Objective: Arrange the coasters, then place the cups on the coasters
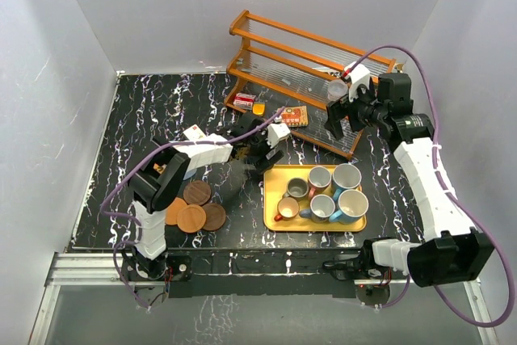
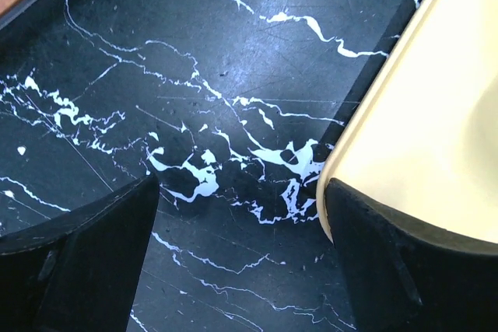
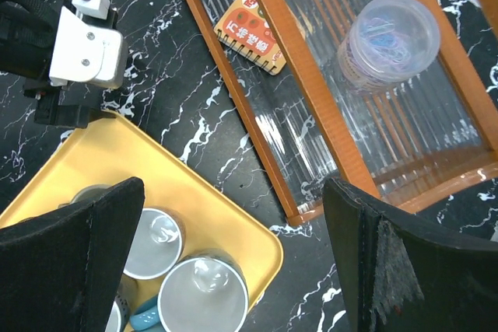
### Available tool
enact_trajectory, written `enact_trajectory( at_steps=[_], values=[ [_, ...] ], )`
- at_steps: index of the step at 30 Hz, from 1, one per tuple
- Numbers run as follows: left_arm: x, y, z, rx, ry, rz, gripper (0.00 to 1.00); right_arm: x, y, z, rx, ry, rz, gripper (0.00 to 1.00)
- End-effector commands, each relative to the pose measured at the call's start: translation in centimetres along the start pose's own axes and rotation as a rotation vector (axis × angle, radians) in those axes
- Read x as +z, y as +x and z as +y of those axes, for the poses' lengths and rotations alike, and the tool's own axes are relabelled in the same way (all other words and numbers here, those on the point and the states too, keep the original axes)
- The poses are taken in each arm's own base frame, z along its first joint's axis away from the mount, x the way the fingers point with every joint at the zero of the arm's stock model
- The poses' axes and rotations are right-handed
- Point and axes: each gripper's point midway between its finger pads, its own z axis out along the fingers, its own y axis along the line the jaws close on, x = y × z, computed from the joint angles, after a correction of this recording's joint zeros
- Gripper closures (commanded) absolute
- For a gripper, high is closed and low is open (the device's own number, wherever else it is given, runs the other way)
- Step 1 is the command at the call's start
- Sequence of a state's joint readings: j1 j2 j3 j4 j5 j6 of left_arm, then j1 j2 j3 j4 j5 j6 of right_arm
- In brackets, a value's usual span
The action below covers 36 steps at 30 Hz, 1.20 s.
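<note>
The coasters point(image 1: 194, 208) are lying in an overlapping cluster just left of the yellow tray point(image 1: 315, 229). Being thin, stiff and light, they are probably best pinched at a raised, overlapping edge rather than flat against the tabletop point(image 1: 161, 111). The cups point(image 1: 327, 195) are standing packed together on the tray, likely glazed, slippery and breakable. The left tool point(image 2: 241, 223) is hanging wide and empty at the tray's far-left corner, and the right tool point(image 3: 233, 231) is gaping wide and empty over the wooden rack.

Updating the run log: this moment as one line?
left gripper open, empty, at yellow tray edge | right gripper open, empty, by wooden slatted rack | orange and brown round coasters overlapping | six mugs on tray
</note>
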<state>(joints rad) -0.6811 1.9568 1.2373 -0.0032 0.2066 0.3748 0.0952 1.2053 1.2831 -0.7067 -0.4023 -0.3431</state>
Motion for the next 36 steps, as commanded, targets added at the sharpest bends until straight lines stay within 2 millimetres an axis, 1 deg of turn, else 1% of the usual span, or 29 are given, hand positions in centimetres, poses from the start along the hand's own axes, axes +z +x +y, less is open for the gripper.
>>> enact_trajectory(
  at_steps=[1, 4, 8, 9, 10, 13, 17, 19, 20, 22, 25, 27, 29, 31, 34, 36],
  values=[
    [-1.2, 2.2, 3.9, -0.044, -0.112, 0.029, 0.15, 0.5, -2.4, -0.5, -0.034, -0.017, -0.065, 0.02],
    [-2.0, 3.2, 5.0, -0.081, -0.122, 0.034, 0.15, 1.0, -2.2, -0.6, -0.04, -0.021, -0.057, 0.02],
    [-3.2, 3.9, 6.0, -0.112, -0.131, 0.032, 0.15, 2.0, -1.4, -0.4, -0.055, -0.032, -0.031, 0.02],
    [-3.5, 3.8, 6.0, -0.114, -0.126, 0.026, 0.14, 2.3, -1.2, -0.3, -0.059, -0.037, -0.026, 0.02],
    [-4.2, 3.5, 5.9, -0.111, -0.113, 0.014, 0.13, 3.0, -0.9, 0.1, -0.076, -0.053, -0.01, 0.02],
    [-4.8, 3.1, 5.3, -0.097, -0.073, 0.014, 0.1, 4.1, -0.8, 1.0, -0.124, -0.08, 0.003, 0.02],
    [-5.8, 2.7, 4.9, -0.092, -0.036, 0.009, 0.07, 5.7, -1.2, 2.4, -0.174, -0.121, -0.003, 0.02],
    [-6.6, 2.1, 5.1, -0.111, -0.026, -0.007, 0.05, 6.2, -1.7, 3.0, -0.183, -0.141, -0.02, 0.02],
    [-7.0, 1.7, 5.3, -0.13, -0.023, -0.02, 0.05, 6.4, -2.0, 3.3, -0.186, -0.155, -0.031, 0.02],
    [-8.2, 1.2, 6.4, -0.169, -0.033, -0.043, 0.04, 6.7, -2.4, 3.8, -0.19, -0.186, -0.047, 0.02],
    [-10.0, 1.0, 8.6, -0.213, -0.082, -0.062, 0.03, 6.8, -2.6, 4.9, -0.195, -0.242, -0.076, 0.02],
    [-11.0, 1.8, 10.3, -0.229, -0.143, -0.05, 0.03, 6.7, -2.6, 5.6, -0.2, -0.272, -0.096, 0.02],
    [-11.7, 3.5, 12.0, -0.249, -0.218, -0.01, 0.02, 6.5, -2.4, 6.1, -0.205, -0.292, -0.114, 0.02],
    [-12.5, 5.6, 13.4, -0.287, -0.292, 0.037, 0.02, 6.3, -2.2, 6.5, -0.214, -0.305, -0.126, 0.02],
    [-13.8, 7.9, 14.8, -0.384, -0.362, 0.073, 0.02, 6.2, -1.3, 6.6, -0.218, -0.303, -0.118, 0.02],
    [-14.6, 8.8, 15.4, -0.462, -0.378, 0.061, 0.01, 6.1, -0.9, 6.8, -0.217, -0.305, -0.116, 0.02]
  ],
)
